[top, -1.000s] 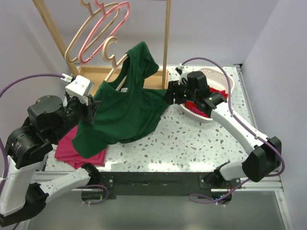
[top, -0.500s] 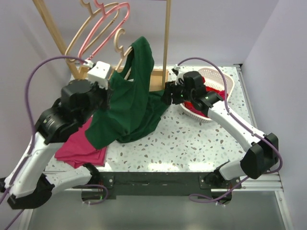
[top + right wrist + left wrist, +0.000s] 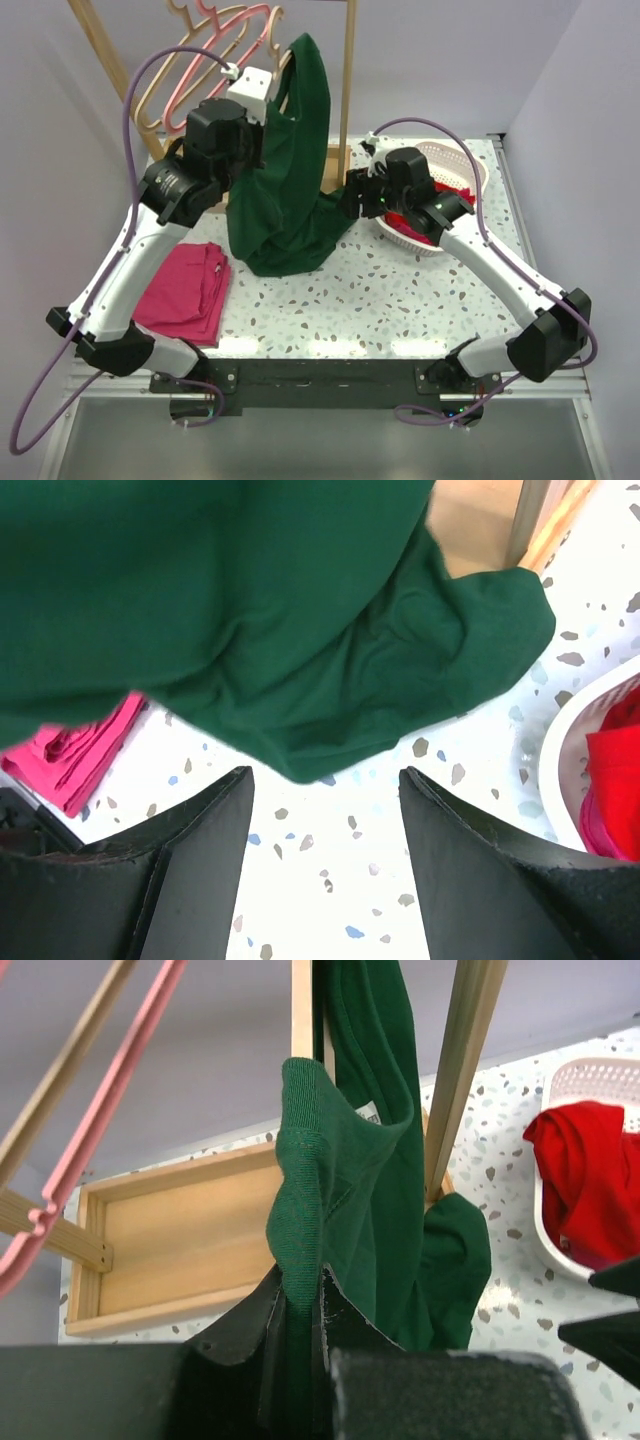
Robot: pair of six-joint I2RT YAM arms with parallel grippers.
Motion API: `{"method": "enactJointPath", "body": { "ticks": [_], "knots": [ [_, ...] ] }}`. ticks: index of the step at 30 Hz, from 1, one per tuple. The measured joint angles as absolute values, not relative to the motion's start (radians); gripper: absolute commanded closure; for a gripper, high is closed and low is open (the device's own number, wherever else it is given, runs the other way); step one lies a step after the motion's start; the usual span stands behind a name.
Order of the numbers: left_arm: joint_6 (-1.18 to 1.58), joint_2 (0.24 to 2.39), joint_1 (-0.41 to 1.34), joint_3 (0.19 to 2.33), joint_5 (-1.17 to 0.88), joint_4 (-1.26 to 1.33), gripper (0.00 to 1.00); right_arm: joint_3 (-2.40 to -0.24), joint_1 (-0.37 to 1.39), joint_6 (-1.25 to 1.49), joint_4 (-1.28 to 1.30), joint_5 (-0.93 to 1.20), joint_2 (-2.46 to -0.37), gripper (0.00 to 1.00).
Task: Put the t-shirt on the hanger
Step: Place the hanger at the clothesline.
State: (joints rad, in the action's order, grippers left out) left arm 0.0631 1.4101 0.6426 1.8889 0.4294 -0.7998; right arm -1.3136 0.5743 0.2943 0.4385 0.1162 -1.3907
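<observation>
The dark green t-shirt [image 3: 285, 190] hangs in a long bunch, its lower end resting on the table. My left gripper [image 3: 268, 92] is raised high by the rack and is shut on a fold of the t-shirt [image 3: 345, 1190]; the gripper [image 3: 300, 1285] pinches the cloth between both fingers. A small white label [image 3: 366, 1113] shows in the folds. A pale wood strip, apparently the hanger [image 3: 302, 1005], rises out of the cloth; the rest is hidden. My right gripper [image 3: 350, 195] is open and empty just right of the shirt's lower part. In its own view the right gripper [image 3: 325, 780] stands over bare table before the hem [image 3: 300, 630].
A pink hanger [image 3: 235, 40] and a beige hanger [image 3: 165, 85] hang on the wooden rack, whose post [image 3: 347, 90] stands right beside the shirt. A white basket [image 3: 468, 165] with a red garment [image 3: 405, 220] is at the right. A folded magenta garment [image 3: 185, 290] lies at the left.
My left arm has swung back toward the rack and a little to the right, drawing the t-shirt into a vertical hang and uncovering the magenta garment. My right gripper has hardly moved.
</observation>
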Motion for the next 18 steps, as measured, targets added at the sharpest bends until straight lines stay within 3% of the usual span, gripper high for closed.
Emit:
{"method": "enactJointPath", "body": {
  "ticks": [18],
  "knots": [
    [0.055,1.628,0.533,2.204,0.288,-0.772,1.0,-1.366,0.578,0.294,0.5,0.095,-1.334,0.37]
  ]
}}
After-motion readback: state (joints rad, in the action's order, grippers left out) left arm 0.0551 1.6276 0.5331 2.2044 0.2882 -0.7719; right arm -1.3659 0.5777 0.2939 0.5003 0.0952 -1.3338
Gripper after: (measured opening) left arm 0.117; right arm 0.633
